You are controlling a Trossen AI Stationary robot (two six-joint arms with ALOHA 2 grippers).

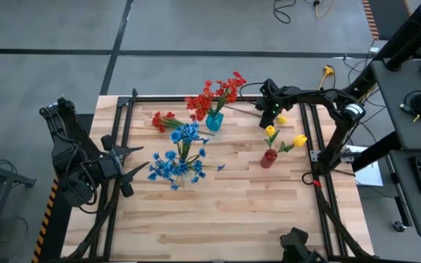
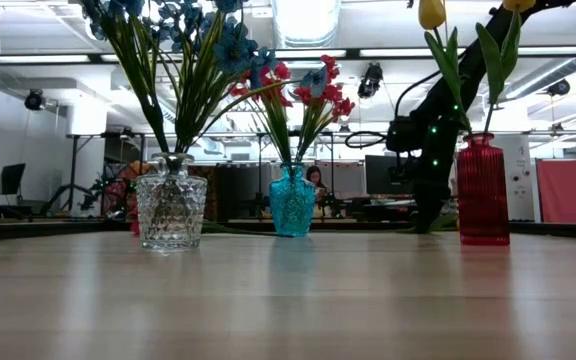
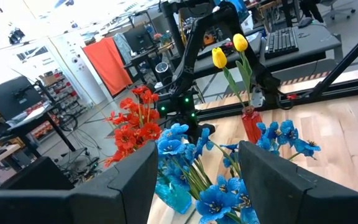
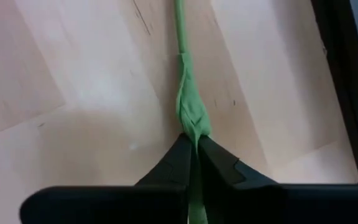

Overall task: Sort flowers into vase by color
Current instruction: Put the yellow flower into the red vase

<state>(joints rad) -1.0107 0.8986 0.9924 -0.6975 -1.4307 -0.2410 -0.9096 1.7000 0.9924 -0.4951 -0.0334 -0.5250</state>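
Your right end effector [image 4: 192,152] is clamped on a green stem [image 4: 188,99] lying flat on the desk [image 1: 254,212], up near the far edge at about 1 o'clock from desk centre. In the right wrist view the stem looks soft and crinkled, bunched just ahead of the fingertips. A yellow head [image 1: 281,119] lies on the desk just beside that end effector; you can't confirm it belongs to the gripped stem.

Around it:
- Red vase [image 1: 269,158], ribbed translucent glass, at about 3 o'clock from centre, holding two yellow tulip-shaped flowers [image 1: 271,131]. It stands near the right end effector, on the near side.
- Teal vase [image 1: 214,120], faceted glass, at 12 o'clock, full of red flowers [image 1: 218,93].
- Clear cut-glass vase [image 2: 171,210], at about 9 o'clock from centre, packed with blue flowers [image 1: 185,135]; more blue heads spread low around it.
- One red stem [image 1: 164,120] lies loose on the desk, at 9 o'clock from the teal vase.
- Black frame rails [image 1: 126,124] run along the left, right and far desk edges; the right rail sits close to the gripped stem.

Desk is pale wood planking with visible grain.

Left end effector [image 1: 131,162] waits at the left edge, fingers apart, holding nothing, pointed at the blue bunch.
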